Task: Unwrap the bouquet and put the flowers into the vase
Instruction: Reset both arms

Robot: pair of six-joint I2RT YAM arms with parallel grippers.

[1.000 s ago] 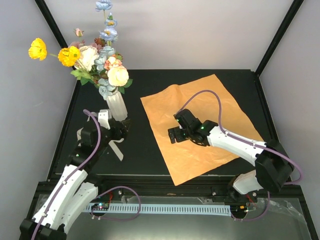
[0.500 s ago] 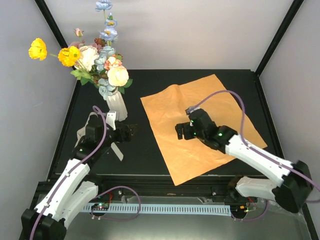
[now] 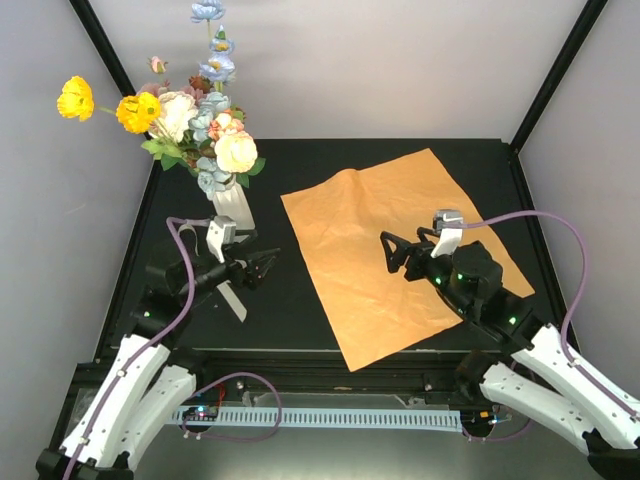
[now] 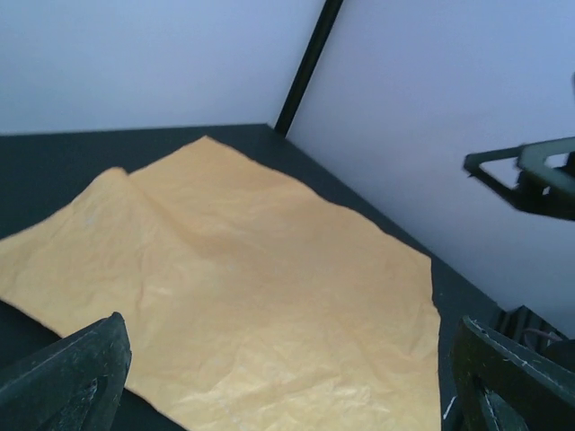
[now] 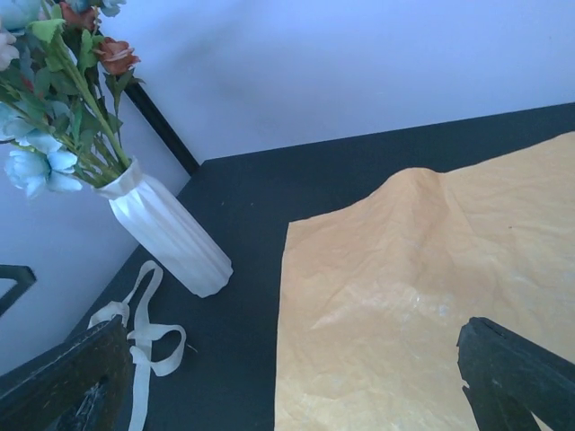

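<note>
No text, label or number can be read anywhere here.

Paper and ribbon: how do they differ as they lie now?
The paper is a wide orange sheet, spread open with one low ridge; the ribbon is a thin cream strip, looped. The paper lies to the right of the vase, under the open right gripper; the ribbon lies by the vase's foot, near the open left gripper. Both rest on the table, held by neither gripper.

Flowers upright in ribbed vase
</note>
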